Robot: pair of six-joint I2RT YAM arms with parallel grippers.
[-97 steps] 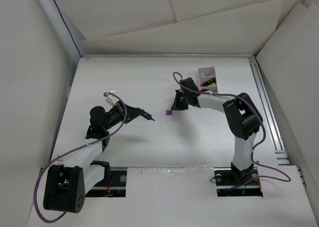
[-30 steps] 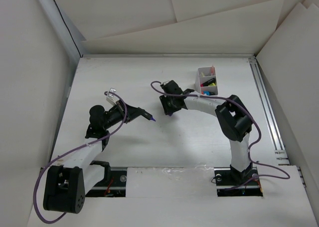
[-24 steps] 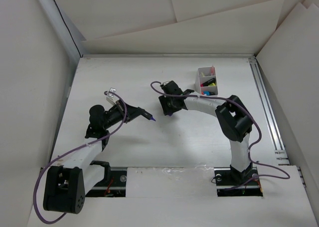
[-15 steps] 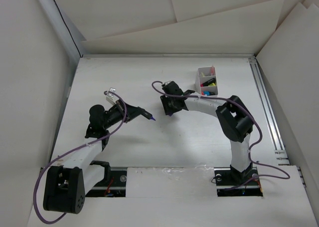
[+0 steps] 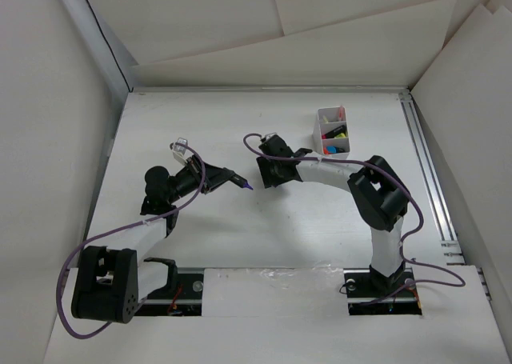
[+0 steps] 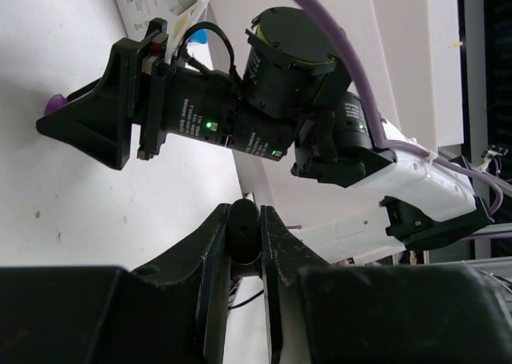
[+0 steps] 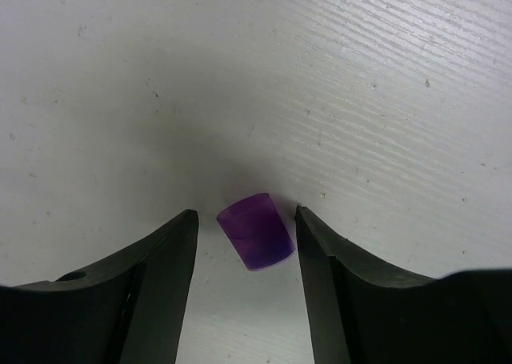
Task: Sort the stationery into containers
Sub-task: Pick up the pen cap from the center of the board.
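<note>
White counter (image 7: 360, 76); left hand (image 6: 244, 216) clamps pen (image 5: 232, 182); my right hand (image 7: 244, 214) wide astride purple cap (image 7: 256, 240), lower centre; off-centre closing could flick it away.

The worktop (image 7: 376, 76) is matt white, with a fine ridged grain and small dark specks, like painted board. The purple cap (image 7: 256, 240) lying on it is smooth, translucent plastic with a slight gloss. The right claw (image 7: 244, 214) and the left claw (image 6: 244, 220) are matt black plastic, faintly ribbed. The pen (image 5: 236, 182) in the left claw has a smooth dark barrel. The box (image 5: 323, 122) is thin, smooth white plastic. The cable (image 5: 112, 238) has a glossy purple sheath.
</note>
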